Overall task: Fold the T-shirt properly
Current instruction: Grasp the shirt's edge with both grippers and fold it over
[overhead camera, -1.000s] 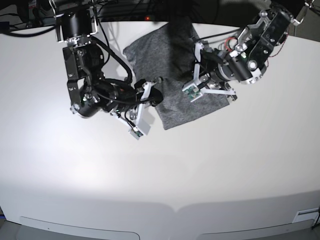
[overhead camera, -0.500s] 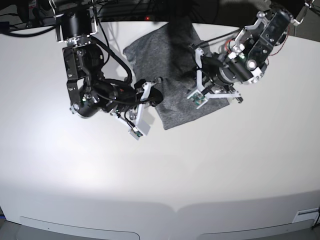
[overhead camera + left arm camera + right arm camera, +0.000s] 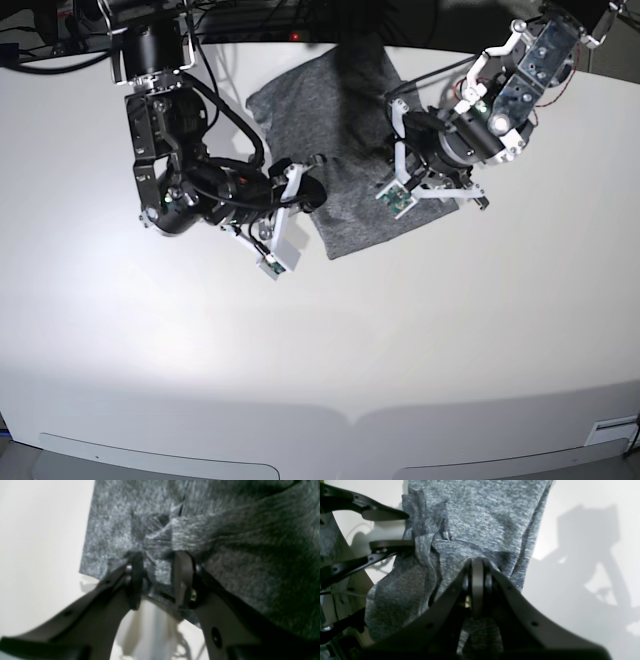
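The heather-grey T-shirt (image 3: 340, 110) lies folded into a compact shape at the back of the white table (image 3: 300, 350). In the left wrist view my left gripper (image 3: 158, 580) stands open at the T-shirt's (image 3: 225, 542) near edge, a small ridge of fabric lying loose between its fingers. It shows in the base view at the shirt's right side (image 3: 392, 152). My right gripper (image 3: 477, 577) is shut on the T-shirt's (image 3: 482, 517) fabric, with creases running to its tips. In the base view the right gripper (image 3: 315, 175) sits at the shirt's left edge.
Cables and dark equipment (image 3: 250, 20) line the table's back edge behind the shirt. Both arm bodies crowd the cloth from either side. Bare white tabletop stretches from the shirt to the front edge.
My left gripper has opened, letting go of the fabric, and its wrist has shifted a little to the right. The right arm and the shirt have stayed put.
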Robot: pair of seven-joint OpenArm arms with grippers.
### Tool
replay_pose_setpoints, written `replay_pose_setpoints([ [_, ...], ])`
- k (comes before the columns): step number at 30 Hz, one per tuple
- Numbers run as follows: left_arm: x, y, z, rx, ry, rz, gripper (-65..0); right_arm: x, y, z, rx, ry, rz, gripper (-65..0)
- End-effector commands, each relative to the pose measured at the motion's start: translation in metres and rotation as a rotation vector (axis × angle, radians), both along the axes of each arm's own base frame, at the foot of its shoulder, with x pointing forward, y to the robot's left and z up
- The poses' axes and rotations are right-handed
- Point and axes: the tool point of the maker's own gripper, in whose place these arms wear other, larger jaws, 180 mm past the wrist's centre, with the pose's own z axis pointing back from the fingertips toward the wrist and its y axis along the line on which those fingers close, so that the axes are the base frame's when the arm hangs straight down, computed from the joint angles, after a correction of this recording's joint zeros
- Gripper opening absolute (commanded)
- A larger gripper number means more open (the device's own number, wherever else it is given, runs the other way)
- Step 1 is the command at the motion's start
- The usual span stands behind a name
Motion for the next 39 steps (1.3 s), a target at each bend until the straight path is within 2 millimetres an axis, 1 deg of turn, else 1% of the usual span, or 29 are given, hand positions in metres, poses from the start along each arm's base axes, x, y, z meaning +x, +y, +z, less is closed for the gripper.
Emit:
replay_pose_setpoints([
  [1,0.007,-0.002,0.008,-0.022,-0.032,0.002,-44.4,0.01,0.004,0.013,0.028,-0.042,0.0,-65.0],
  [2,0.006,-0.002,0.008,-0.022,-0.032,0.002,-45.7,0.01,0.004,0.013,0.028,-0.042,0.0,-65.0],
  [3,0.006,-0.002,0.008,-0.021,-0.032,0.002,-49.7,0.01,0.004,0.013,0.029,-0.042,0.0,-65.0],
  [5,0.007,-0.001,0.008,-0.013,-0.037,0.002,-65.0,0.01,0.004,0.014,0.029,-0.043,0.0,-65.0],
  [9,0.013,0.003,0.01,0.01,-0.061,0.002,-65.0,0.01,0.004,0.013,0.029,-0.042,0.0,-65.0],
  [17,0.012,0.003,0.009,0.011,-0.055,0.003,-65.0,0.01,0.004,0.013,0.029,-0.042,0.0,-65.0],
  [18,0.013,0.003,0.01,0.01,-0.061,0.002,-64.0,0.01,0.004,0.013,0.029,-0.042,0.0,-65.0],
  [19,0.014,0.004,0.01,0.017,-0.068,0.002,-64.9,0.01,0.004,0.013,0.029,-0.042,0.0,-65.0],
  [23,0.018,0.009,0.011,0.047,-0.095,0.017,-65.0,0.012,0.004,0.015,0.037,-0.051,-0.004,-65.0],
  [28,0.025,0.019,0.012,0.094,-0.127,0.048,-65.0,0.021,0.006,0.023,0.056,-0.083,-0.013,-65.0],
  [34,0.027,0.021,0.014,0.105,-0.134,0.049,-65.0,0.038,0.007,0.038,0.062,-0.133,-0.015,-65.0],
  [37,0.036,0.026,0.019,0.138,-0.161,0.054,-65.0,0.047,0.007,0.046,0.067,-0.163,-0.016,-65.0],
  [39,0.045,0.031,0.024,0.156,-0.179,0.072,-65.0,0.049,0.007,0.048,0.067,-0.168,-0.016,-65.0],
])
